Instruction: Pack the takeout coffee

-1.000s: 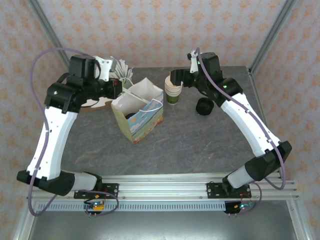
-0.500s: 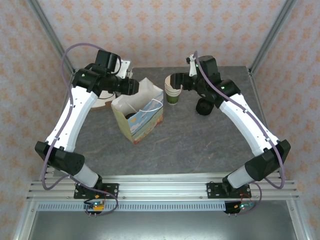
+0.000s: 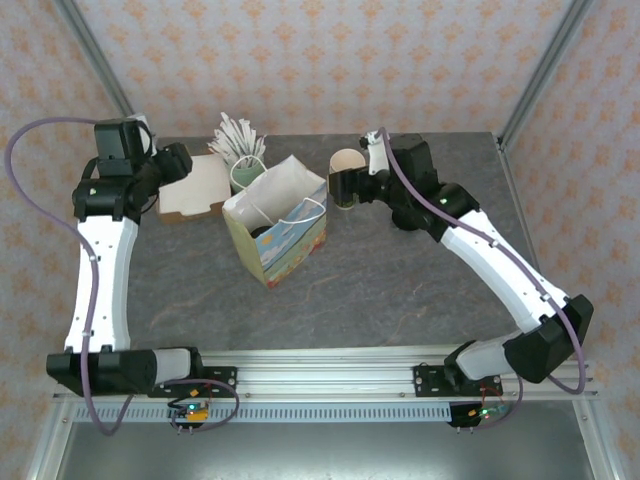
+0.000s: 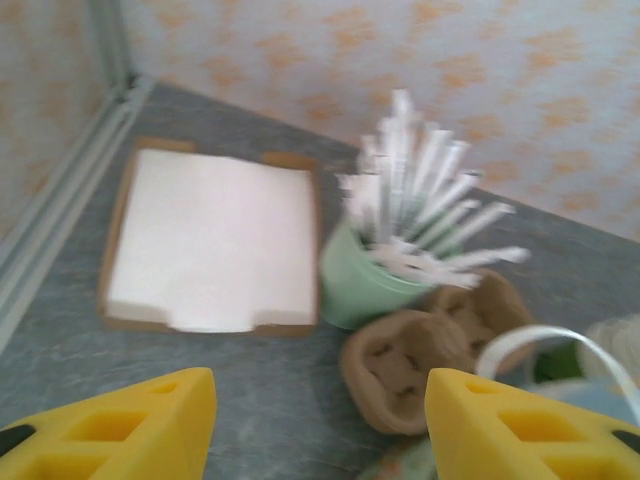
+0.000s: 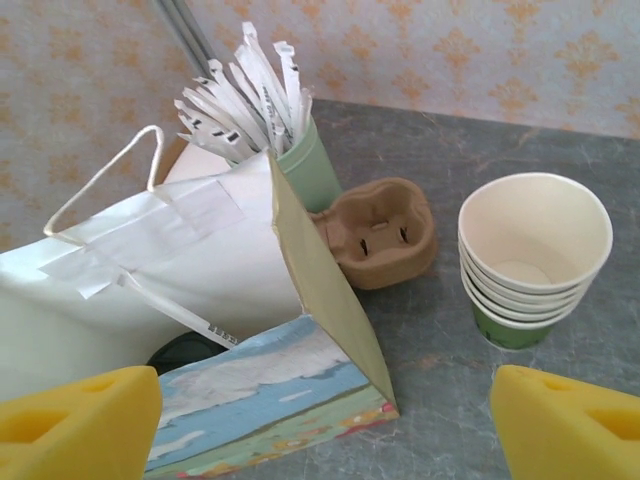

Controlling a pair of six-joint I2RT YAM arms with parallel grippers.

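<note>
From above, a paper bag (image 3: 275,225) stood open near the middle of the worktop (image 3: 400,290). The takeout coffee (image 3: 262,232) sat down inside it, with just its black lid showing in the bag's mouth. The left gripper (image 3: 180,163) hung over a tray of white napkins (image 3: 195,185) at the far left. The right gripper (image 3: 340,185) hung at the near side of the stack of lidless cups (image 3: 347,160), right of the bag. A green cup of wrapped straws (image 3: 240,160) stood behind the bag.

In the left wrist view, which was blurred, the yellow fingers (image 4: 130,425) stood well apart with nothing between them. Beyond them lay the napkin tray, the green cup and a brown pulp cup carrier (image 4: 420,350).

In the right wrist view, the fingers (image 5: 570,425) were also spread wide and empty. The bag was on the left below them and the cup stack on the right. The coffee's dark lid was partly visible low in the bag, and the carrier lay between the bag and the cups.
</note>
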